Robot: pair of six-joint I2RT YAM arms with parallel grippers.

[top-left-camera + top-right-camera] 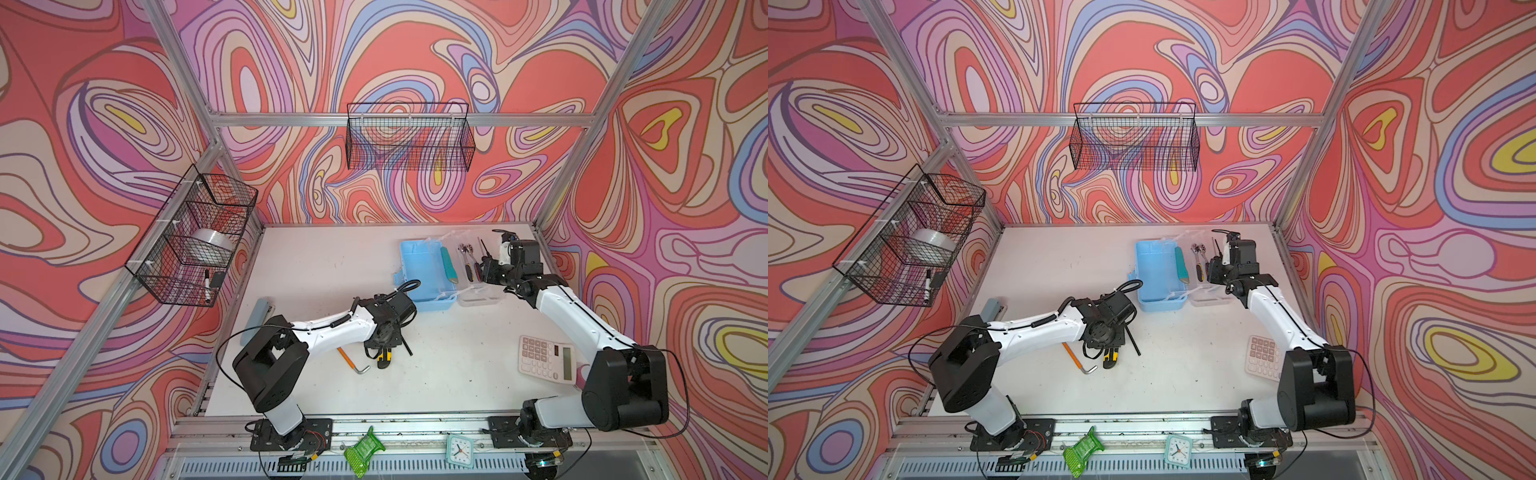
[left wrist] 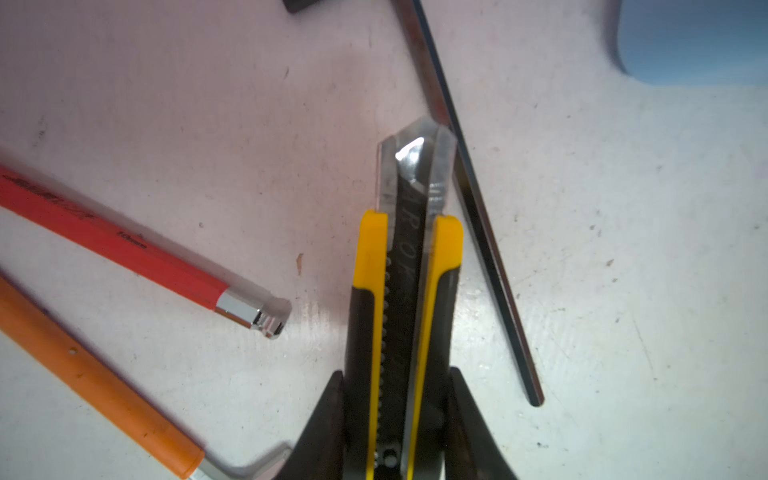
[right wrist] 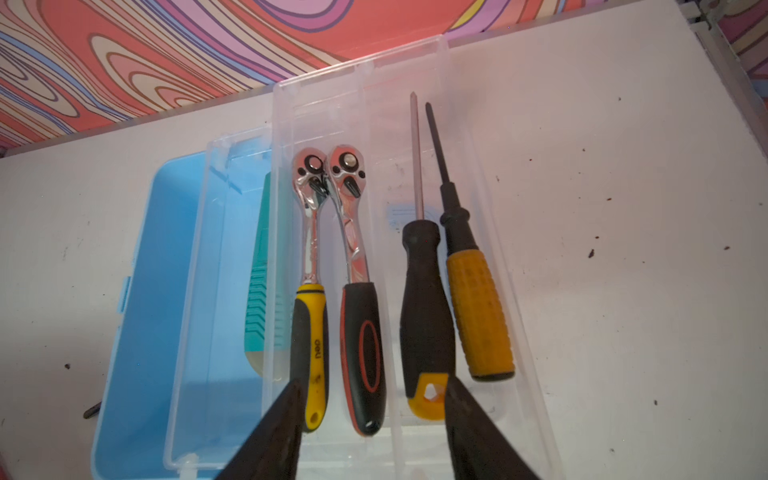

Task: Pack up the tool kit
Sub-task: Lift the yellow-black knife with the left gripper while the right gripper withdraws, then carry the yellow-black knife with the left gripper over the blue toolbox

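Black fingers (image 2: pixel 324 428) of the left pincer (image 2: pixel 397 372) sit nearest the lens in the left wrist view, clenched on the handle of a yellow-and-black utility knife (image 2: pixel 405 257). Whether the knife is off the counter (image 2: pixel 623 249) I cannot tell. A black hex key (image 2: pixel 478 216) lies just beside the pincer, seemingly touching the knife's nose. A red hex key (image 2: pixel 124 249) and an orange hex key (image 2: pixel 83 374) lie on its other side. The step in hand looks like picking up the knife. Next comes a lift clear of those keys and a carry to the light blue box (image 2: pixel 698 37), whose blurred corner shows ahead. In the right wrist view the right pincer (image 3: pixel 374 379) is released and empty over the clear tray (image 3: pixel 386 124). Two ratchets (image 3: pixel 309 216) and two screwdrivers (image 3: pixel 424 291) lie there ahead of it, with the box alongside. In both top views the white counter is scuffed, and a pink calculator (image 1: pixel 546 359) sits well behind the right pincer. Swirl-patterned walls (image 1: pixel 83 124) and wire baskets (image 1: pixel 409 137) on an aluminium frame enclose the space.
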